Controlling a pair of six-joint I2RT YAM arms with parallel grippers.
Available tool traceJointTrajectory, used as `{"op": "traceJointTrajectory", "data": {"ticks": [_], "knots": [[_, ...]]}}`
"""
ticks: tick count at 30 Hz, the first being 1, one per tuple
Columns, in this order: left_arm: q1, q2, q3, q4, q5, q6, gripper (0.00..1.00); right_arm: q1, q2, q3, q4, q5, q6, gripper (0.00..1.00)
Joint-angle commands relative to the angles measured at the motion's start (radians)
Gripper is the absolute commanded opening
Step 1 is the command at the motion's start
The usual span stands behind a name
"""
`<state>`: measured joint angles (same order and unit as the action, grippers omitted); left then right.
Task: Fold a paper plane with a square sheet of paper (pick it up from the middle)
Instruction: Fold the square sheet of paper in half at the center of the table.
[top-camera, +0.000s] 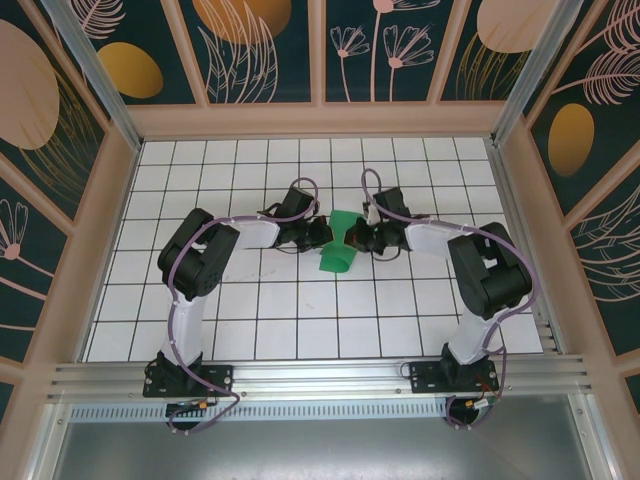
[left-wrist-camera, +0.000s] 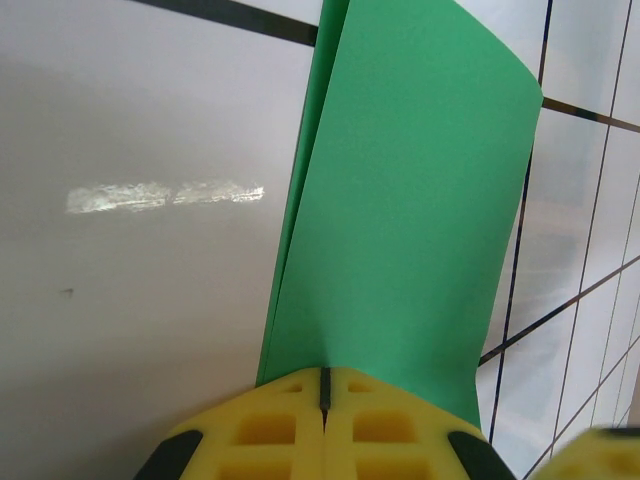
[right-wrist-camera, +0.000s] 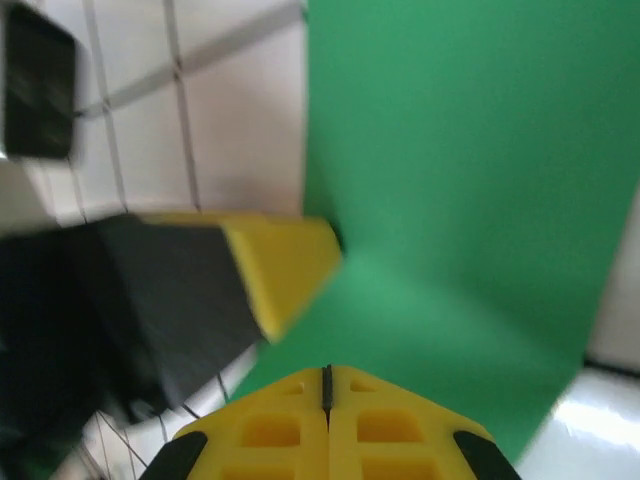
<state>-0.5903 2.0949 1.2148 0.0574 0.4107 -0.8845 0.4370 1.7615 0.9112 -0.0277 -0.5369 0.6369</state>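
Square sheet of paper (top-camera: 337, 250): bright green, doubled over, curved; left fingers (left-wrist-camera: 265, 428) and right fingers (right-wrist-camera: 385, 428) both pinching it.

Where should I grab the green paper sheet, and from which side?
Probably a side edge, coming in edge-on and level, pinching through both layers. The square sheet of paper is curled over on itself, showing a broad face from above; the left gripper and right gripper are shut on opposite edges this way.

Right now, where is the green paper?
In the top view, the square sheet of paper is at the table centre, gripped by the left gripper and right gripper.
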Motion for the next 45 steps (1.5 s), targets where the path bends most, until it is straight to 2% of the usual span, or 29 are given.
{"op": "traceJointTrajectory", "data": {"ticks": [1, 17, 23, 29, 35, 45], "knots": [[0.006, 0.109, -0.078, -0.213, -0.166, 0.003, 0.01, -0.001, -0.002, -0.046, 0.058, -0.055, 0.031, 0.02], [0.005, 0.110, -0.084, -0.212, -0.168, -0.002, 0.01, 0.000, 0.046, -0.052, -0.083, -0.020, -0.041, 0.02], [0.006, 0.105, -0.089, -0.212, -0.171, -0.002, 0.01, -0.018, -0.019, -0.111, -0.156, -0.014, -0.094, 0.02], [0.006, 0.106, -0.084, -0.208, -0.170, -0.002, 0.01, -0.020, -0.044, -0.035, -0.117, -0.062, -0.090, 0.03], [0.005, 0.104, -0.086, -0.209, -0.170, -0.002, 0.01, 0.019, 0.045, 0.039, -0.077, -0.078, -0.071, 0.03], [0.005, 0.108, -0.090, -0.206, -0.172, -0.005, 0.01, 0.042, 0.058, -0.050, -0.076, -0.067, -0.088, 0.03]]}}
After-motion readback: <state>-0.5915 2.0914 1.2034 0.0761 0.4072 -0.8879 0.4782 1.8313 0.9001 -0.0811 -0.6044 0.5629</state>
